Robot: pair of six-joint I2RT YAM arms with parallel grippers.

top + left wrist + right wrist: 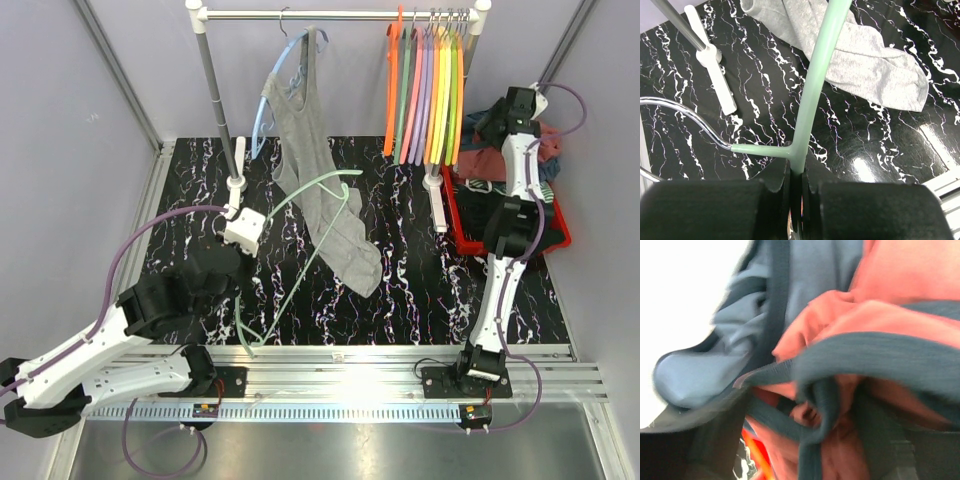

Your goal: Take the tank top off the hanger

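Left gripper (796, 177): its two black fingers are pressed tight on the green hanger (815, 75), right where the silver hook (670, 107) joins it.
Green hanger: it is tilted and sticks up and away from the gripper. One long bar crosses over the gray cloth.
Tank top (320, 160): it is gray. Its top part hangs high up by the blue hanger (262, 110), near the rail (340, 14). Its bottom end lies crumpled on the black table (420, 290). I cannot tell if a strap is looped on the green hanger.
Blue hanger: it hangs on the rail by its hook, at the left side.
Other hangers (425, 90): orange, green, purple and yellow ones hang close together at the right end of the rail.
Right gripper (512, 105): it is far to the right, over the pile of clothes (490, 160). Its own camera shows only blurry orange and blue-gray cloth very close, but the fingers are wide apart.
Red bin (462, 235): it sits at the right edge of the table and holds the pile of clothes.
Rack foot (715, 70): a white bar flat on the table, just beside the metal pole.
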